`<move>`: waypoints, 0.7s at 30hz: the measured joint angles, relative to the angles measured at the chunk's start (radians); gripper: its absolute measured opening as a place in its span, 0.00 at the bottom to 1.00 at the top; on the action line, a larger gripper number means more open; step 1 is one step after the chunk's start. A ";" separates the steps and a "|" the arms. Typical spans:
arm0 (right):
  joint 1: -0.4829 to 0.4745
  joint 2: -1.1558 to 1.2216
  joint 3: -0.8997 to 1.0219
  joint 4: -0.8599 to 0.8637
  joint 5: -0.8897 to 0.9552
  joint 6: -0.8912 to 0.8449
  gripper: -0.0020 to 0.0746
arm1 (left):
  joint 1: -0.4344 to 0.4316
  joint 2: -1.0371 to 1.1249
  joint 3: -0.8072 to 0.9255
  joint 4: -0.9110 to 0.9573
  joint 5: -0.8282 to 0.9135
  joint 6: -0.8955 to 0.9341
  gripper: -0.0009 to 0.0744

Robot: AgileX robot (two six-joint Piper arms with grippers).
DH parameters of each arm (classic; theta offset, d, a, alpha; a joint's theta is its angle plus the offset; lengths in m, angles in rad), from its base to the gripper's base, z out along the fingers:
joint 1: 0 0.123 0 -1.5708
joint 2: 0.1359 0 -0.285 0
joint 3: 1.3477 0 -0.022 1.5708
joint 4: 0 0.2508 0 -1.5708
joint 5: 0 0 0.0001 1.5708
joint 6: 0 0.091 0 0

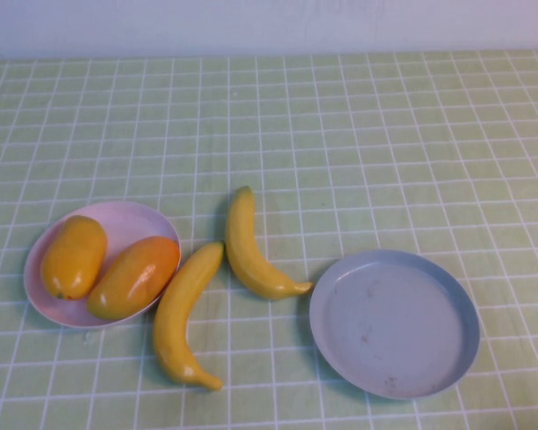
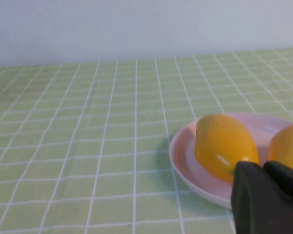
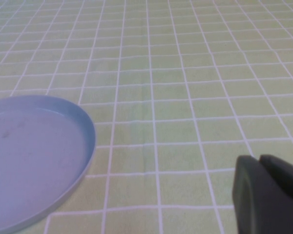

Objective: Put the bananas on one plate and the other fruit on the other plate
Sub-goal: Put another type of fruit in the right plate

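Observation:
Two yellow bananas lie on the cloth between the plates, one [image 1: 185, 315] nearer the front, one [image 1: 252, 248] just behind it. Two plump orange-yellow fruits, one yellow [image 1: 73, 256] and one with an orange blush [image 1: 134, 276], sit on the pale pink plate [image 1: 125, 220] at the left. The grey-blue plate [image 1: 394, 322] at the right holds nothing. Neither gripper shows in the high view. My left gripper [image 2: 263, 168] is shut and empty, held up in the air in front of the pink plate [image 2: 185, 165] and yellow fruit [image 2: 224, 144]. My right gripper [image 3: 260, 161] is shut and empty, to one side of the grey-blue plate [image 3: 34, 156].
A green cloth with a white grid [image 1: 359, 143] covers the table. A pale wall [image 1: 251, 22] runs along the far edge.

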State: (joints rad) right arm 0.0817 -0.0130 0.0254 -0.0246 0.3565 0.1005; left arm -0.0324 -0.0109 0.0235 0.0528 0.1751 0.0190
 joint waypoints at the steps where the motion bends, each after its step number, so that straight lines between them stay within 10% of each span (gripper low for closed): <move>1: 0.000 0.000 0.000 0.000 0.000 0.000 0.01 | 0.000 0.000 0.000 0.000 0.019 0.000 0.01; 21: 0.000 0.000 0.000 0.000 0.000 0.000 0.01 | 0.000 0.000 0.002 -0.007 0.196 -0.019 0.01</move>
State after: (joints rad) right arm 0.0817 -0.0130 0.0254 -0.0246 0.3565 0.1005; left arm -0.0324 -0.0109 0.0259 0.0460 0.3716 0.0000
